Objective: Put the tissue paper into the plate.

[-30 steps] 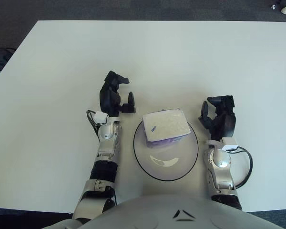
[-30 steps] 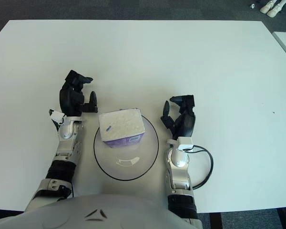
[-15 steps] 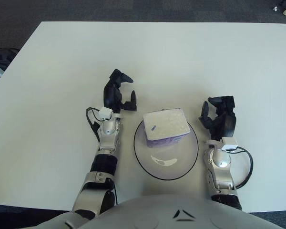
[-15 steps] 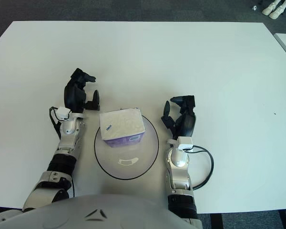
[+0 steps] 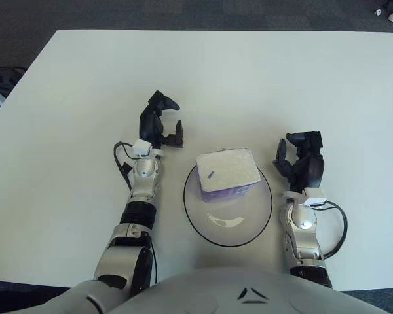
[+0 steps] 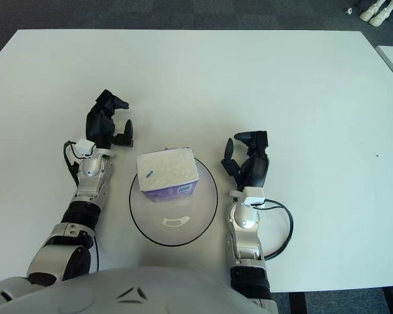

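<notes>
One pack of tissue paper [image 5: 227,173] lies in the single plate [image 5: 228,226], set on the plate's far half with its far edge reaching over the rim. The pack is a squat block, white on top with a purple band along the near side; its slightly longer axis runs left to right, turned a little so the left end sits nearer the robot than the right. A small dark mark shows on the top near the left corner, and pale print runs along the purple band, but none of it can be read. The plate is round, pale and glossy with a thin dark rim, and its near half is bare. Two hands are in view. The left robot hand [image 5: 161,123] shows just left of and beyond the pack, apart from it, fingers loosely spread and holding nothing. The right robot hand [image 5: 300,160] shows just right of the plate, fingers likewise relaxed and released. Both plate and pack stand on one white surface [image 5: 223,72].
</notes>
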